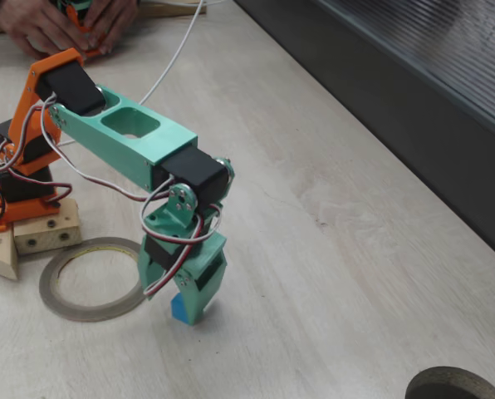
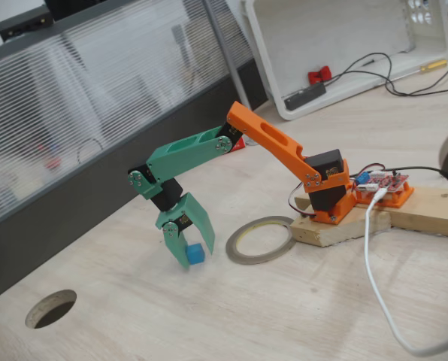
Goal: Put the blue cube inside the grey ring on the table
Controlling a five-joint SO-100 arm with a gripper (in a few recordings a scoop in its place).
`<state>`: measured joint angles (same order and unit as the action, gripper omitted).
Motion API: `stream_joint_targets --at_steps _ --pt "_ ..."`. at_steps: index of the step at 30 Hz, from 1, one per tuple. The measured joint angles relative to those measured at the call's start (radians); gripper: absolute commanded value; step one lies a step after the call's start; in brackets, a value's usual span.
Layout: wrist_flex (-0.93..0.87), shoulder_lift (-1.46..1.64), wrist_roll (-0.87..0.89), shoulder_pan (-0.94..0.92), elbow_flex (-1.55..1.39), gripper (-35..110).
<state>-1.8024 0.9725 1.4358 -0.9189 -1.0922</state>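
We see the ring [image 1: 92, 280] lying flat on the table [image 1: 330, 249], nothing inside its opening but bare wood. It is thin, grey-brown outside, pale yellowish along the inner rim, like a tape roll. The cube [image 1: 179, 307] sits outside it, just beside its rim on the right in a fixed view [image 1: 179, 307] and on the left in the other [image 2: 195, 253]. Small, bright blue, matte faces. The table is pale whitewashed wood grain with faint plank lines.

The gripper [image 2: 195, 253] is teal plastic, pointing down, jaws partly spread with the cube between them. One finger [image 2: 173, 241] sits close against the cube; the other finger [image 2: 204, 222] seems slightly off it. The cube is not clamped yet. It looks to rest on the table.

A round hole [image 2: 51, 308] is cut in the tabletop, well apart from the ring.
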Motion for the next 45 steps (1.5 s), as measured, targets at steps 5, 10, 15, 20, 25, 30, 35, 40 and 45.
stream_joint_targets --at_steps 5,10,15,20,25,30,35,40,45 --pt "0.061 0.000 0.006 0.000 0.000 31" --pt "0.100 0.000 0.006 0.000 -0.002 32" --pt "0.127 0.000 0.006 0.000 -0.002 32" --pt "0.169 0.000 0.006 0.000 -0.002 32" --pt "0.189 0.000 0.006 0.000 -0.002 31" --pt "0.187 0.000 0.006 0.000 -0.002 31" --pt "0.187 0.000 0.006 0.000 -0.002 31" --pt "0.187 0.000 0.006 0.000 -0.002 31" --pt "0.187 0.000 0.006 0.000 -0.002 31"
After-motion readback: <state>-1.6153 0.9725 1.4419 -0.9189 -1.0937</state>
